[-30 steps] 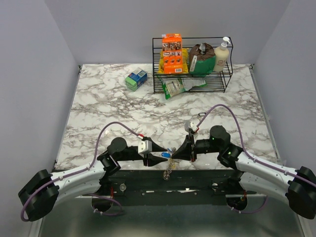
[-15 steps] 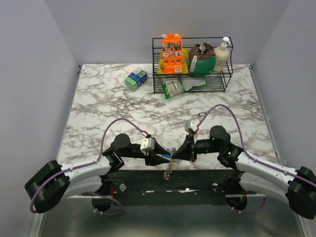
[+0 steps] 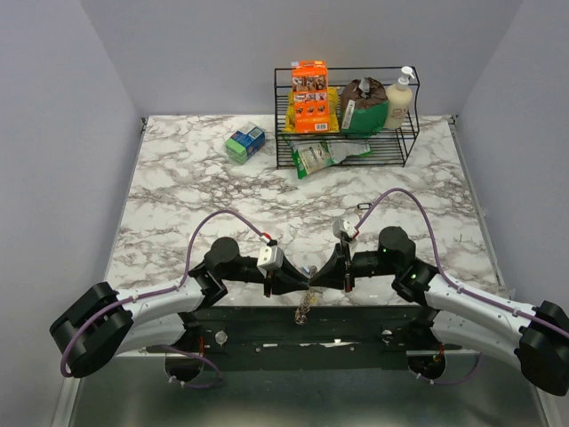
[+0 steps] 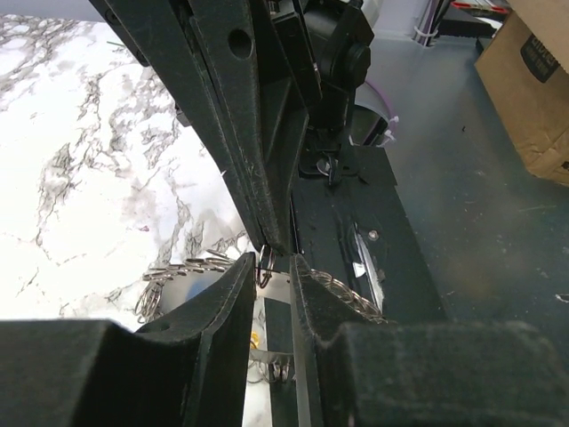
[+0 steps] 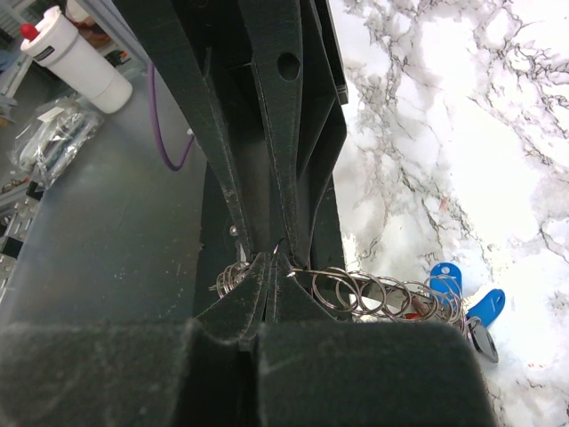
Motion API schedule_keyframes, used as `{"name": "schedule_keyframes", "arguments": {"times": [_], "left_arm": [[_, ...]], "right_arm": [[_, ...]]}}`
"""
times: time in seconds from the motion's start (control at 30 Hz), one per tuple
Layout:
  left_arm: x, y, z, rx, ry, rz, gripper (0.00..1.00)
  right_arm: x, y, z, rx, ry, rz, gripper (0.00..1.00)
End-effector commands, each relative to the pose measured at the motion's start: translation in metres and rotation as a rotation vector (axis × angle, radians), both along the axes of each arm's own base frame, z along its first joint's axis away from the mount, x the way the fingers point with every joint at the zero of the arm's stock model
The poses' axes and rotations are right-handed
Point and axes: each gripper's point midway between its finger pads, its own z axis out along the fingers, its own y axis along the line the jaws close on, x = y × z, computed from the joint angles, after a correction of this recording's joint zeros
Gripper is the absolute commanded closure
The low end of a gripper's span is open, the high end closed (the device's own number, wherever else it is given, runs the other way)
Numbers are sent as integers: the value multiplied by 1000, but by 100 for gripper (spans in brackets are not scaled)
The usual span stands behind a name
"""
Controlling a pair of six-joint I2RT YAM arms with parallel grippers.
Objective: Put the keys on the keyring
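Observation:
My two grippers meet tip to tip at the table's near edge. My right gripper is shut on the wire of the keyring, a silvery coiled loop that runs off to the right. Two blue-headed keys and a bit of red sit on the keyring's far end. My left gripper has its jaws slightly apart around a small ring at the tips. The keyring's coils show on both sides of its fingers. Part of the keyring hangs below the table edge.
A black wire rack with boxes, bags and a soap bottle stands at the back. A green and blue box lies left of it. The dark mounting rail runs below the table's front edge.
My left arm has moved right, bringing its gripper right up against the right gripper's tips. The blue key head at its tip now barely shows. The right arm has stayed still.

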Motion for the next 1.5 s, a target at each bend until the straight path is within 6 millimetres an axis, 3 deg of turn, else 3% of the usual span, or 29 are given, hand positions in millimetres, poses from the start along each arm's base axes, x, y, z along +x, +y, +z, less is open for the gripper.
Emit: {"name": "schedule_keyframes", "arguments": {"times": [0.0,0.13,0.27,0.4,0.47,0.8,0.9,0.93,1.0,1.03,1.13,1.23,1.47], "left_arm": [[5,0,2,-2,-22,15,66],[6,2,0,-10,-29,32,65],[5,1,1,-9,-27,23,73],[4,-1,-2,9,-20,-4,94],[4,-3,-4,17,-13,-13,99],[12,2,-3,21,-34,35,100],[19,5,3,18,-65,84,100],[20,7,1,28,-64,97,100],[25,10,7,14,-94,139,100],[26,12,5,22,-96,151,100],[29,15,6,21,-113,185,100],[30,17,7,15,-123,197,100],[33,19,11,14,-140,219,100]], "right_arm": [[2,-1,6,23,-39,-6,100],[2,-1,5,22,-38,-4,99],[2,-1,7,25,-40,-1,100],[2,-1,6,23,-37,-3,100],[1,-1,6,24,-37,-3,100],[4,-1,7,16,-34,-24,99],[8,-1,14,31,-37,-50,83],[13,-1,16,33,-39,-86,66],[19,-2,26,46,-19,-134,49],[24,-2,30,52,-25,-165,33],[36,-5,47,83,-20,-250,8],[43,-7,60,101,-35,-296,0],[77,-19,60,43,-39,-499,0]]}}
